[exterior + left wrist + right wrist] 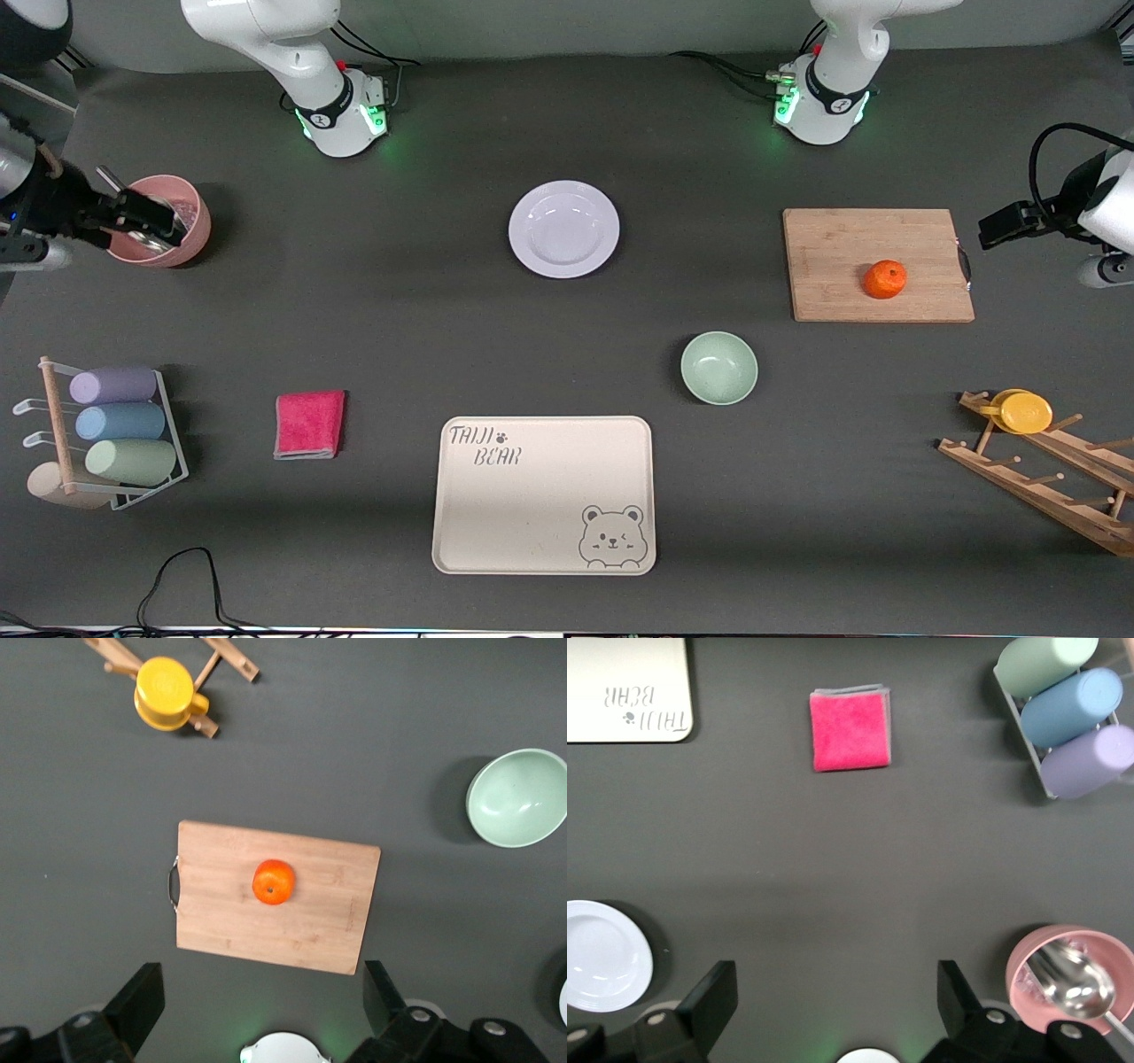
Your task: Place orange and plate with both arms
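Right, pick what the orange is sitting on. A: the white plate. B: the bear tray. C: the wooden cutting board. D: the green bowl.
C: the orange rests on the wooden cutting board, well apart from the plate, which holds nothing.

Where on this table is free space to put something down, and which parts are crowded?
The bear tray is bare, and so is the mat between the plate and the pink cloth. The cutting board has room around the orange. Both table ends are crowded: cup rack, wooden rack.
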